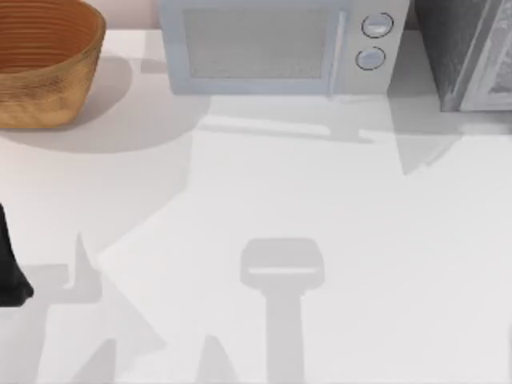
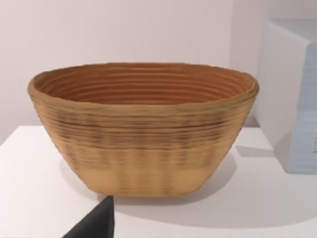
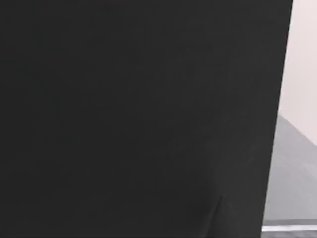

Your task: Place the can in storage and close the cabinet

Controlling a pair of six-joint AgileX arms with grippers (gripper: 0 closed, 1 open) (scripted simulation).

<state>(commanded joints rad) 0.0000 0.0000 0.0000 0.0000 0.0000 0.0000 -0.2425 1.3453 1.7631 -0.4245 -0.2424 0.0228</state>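
The cabinet (image 1: 452,56), a dark grey speckled box, stands at the table's back right corner and is cut off by the frame. Its pale framed door panel (image 1: 494,76) shows on its right side. The can is out of view. My left arm (image 1: 10,268) is parked at the table's left edge, and a dark tip of its gripper (image 2: 94,225) points toward the basket. The right wrist view is dark.
A woven brown basket (image 1: 40,68) (image 2: 143,129) sits at the back left. A white microwave (image 1: 276,48) with two round knobs (image 1: 376,26) stands at the back middle, between the basket and the cabinet. White table (image 1: 264,184) stretches across the middle and front.
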